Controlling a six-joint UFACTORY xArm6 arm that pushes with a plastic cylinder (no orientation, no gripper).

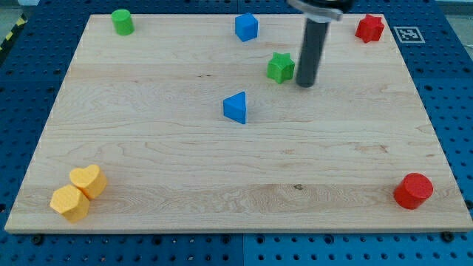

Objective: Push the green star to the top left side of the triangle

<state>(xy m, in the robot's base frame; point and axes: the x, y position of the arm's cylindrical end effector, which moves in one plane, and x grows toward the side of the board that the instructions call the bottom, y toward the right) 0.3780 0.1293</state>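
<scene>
The green star lies on the wooden board in the upper middle. The blue triangle lies below it and to its left. My tip is the lower end of a dark rod. It stands just to the right of the green star, close to it with a narrow gap or light contact. The star is up and to the right of the triangle.
A blue cube lies near the top edge. A green cylinder is at the top left, a red star at the top right, and a red cylinder at the bottom right. A yellow heart and yellow hexagon touch at the bottom left.
</scene>
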